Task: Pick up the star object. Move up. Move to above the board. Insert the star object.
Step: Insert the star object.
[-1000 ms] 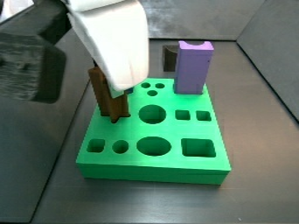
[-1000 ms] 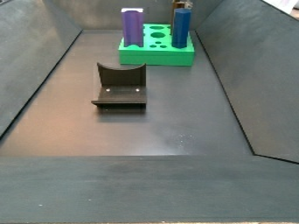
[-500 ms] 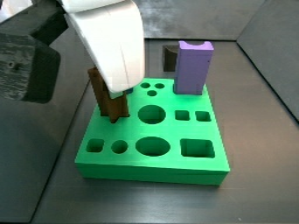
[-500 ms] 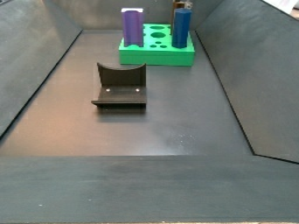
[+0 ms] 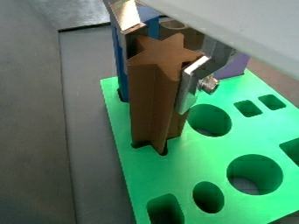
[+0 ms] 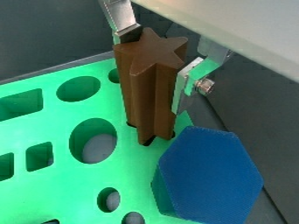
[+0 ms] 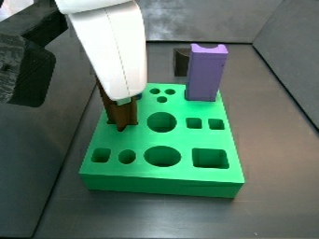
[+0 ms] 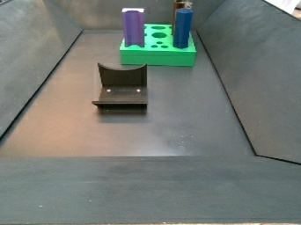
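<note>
Over board (image 7: 162,149) | gripper (image 5: 159,63) vertical | fingers (image 5: 193,83) clamp star object (image 5: 155,96)

The bin's dark floor (image 8: 153,132) fills most of the frame, with sloping grey walls (image 8: 35,79) rising on either side. The fixture (image 8: 121,88) stands on the floor near the middle, its upright curved plate facing the near end. Well beyond it, against the back, sits the board (image 8: 159,56), bright green, with several round holes showing in its top. A purple column (image 8: 134,25) stands upright at one end of the board and a blue column (image 8: 184,26) at the other. The gripper (image 8: 184,4) is only a small pale patch at the top edge, just above the blue column (its fingers are too small to read, but the brown star object shows just behind the blue column).
</note>
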Robot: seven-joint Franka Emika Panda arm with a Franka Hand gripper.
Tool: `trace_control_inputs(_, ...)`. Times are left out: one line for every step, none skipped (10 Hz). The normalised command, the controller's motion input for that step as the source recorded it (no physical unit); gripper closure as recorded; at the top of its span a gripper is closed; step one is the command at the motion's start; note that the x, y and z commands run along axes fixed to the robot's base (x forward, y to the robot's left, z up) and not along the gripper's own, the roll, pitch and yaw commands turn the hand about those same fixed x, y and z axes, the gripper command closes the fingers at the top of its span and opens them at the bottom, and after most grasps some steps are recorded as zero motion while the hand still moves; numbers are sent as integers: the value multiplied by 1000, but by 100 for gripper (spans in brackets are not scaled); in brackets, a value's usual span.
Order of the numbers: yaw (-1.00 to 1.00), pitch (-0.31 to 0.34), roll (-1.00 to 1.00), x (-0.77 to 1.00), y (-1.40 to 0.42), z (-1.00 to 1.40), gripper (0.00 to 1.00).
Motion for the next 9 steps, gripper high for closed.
trace_control_inputs(43,27,-4,-197,97,-731,100)
trace_control_inputs(366,10,-69,-171,31,-754,100)
trace_control_inputs(474,6,-137,-14,0,-543,100)
trace_control_inputs(389,0,-131,-74,0,-266,100)
trace_control_inputs(351,0,-123,-20,-29,-474,100)
trace_control_inputs(60,0,-70,26,-166,-474,100)
trace_control_inputs(9,-13,-139,66,-157,-403,100)
trace_control_inputs(0,-21,-134,0,0,-123,100)
trace_control_inputs(0,0,10,0,-3,-60,100)
